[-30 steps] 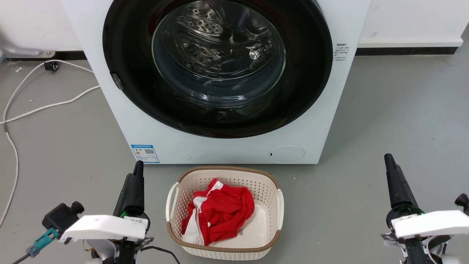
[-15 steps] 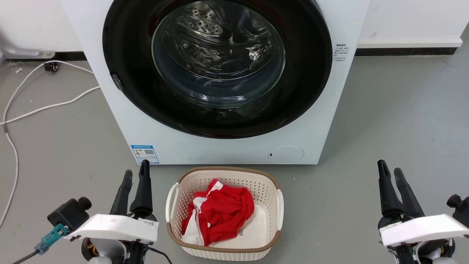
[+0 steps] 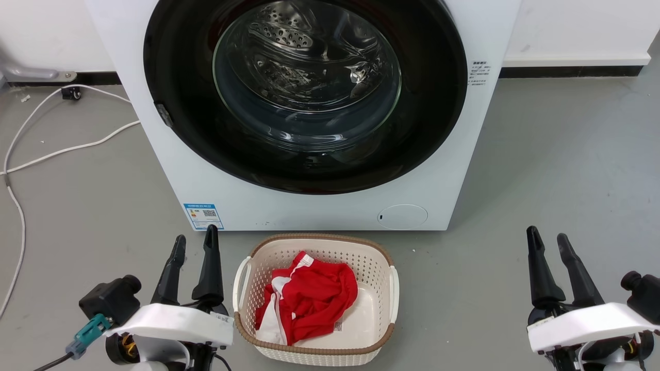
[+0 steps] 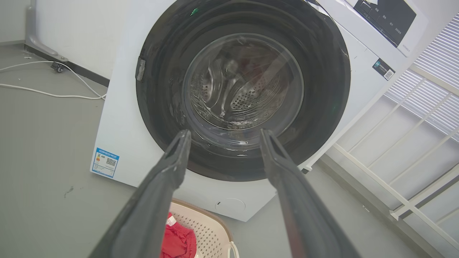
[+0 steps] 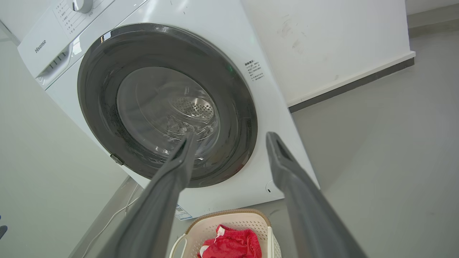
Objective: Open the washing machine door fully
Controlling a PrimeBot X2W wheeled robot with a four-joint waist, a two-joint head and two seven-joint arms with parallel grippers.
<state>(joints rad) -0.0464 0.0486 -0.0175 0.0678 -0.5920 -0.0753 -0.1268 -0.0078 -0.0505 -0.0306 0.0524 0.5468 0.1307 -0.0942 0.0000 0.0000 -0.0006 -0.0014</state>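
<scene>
Fronting the shut washing machine door [image 3: 307,87], a basket [image 3: 319,238] of red cloth [image 3: 314,299]; left pincer [image 3: 195,236], right pincer [image 3: 546,234] wide.

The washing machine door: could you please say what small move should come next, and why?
Probably lift the open left tool toward the grey tab at the left edge of the washing machine door; it is shut and that tool hangs low.

The washing machine door [image 3: 307,93], a glossy black disc with a bulging clear glass window, sits shut, flush on the front of the white washing machine [image 3: 309,211]. It stands ahead of my fingertips, well apart from them, between my left gripper [image 3: 195,233] and my right gripper [image 3: 546,233]. The steel drum shows through the glass.
</scene>
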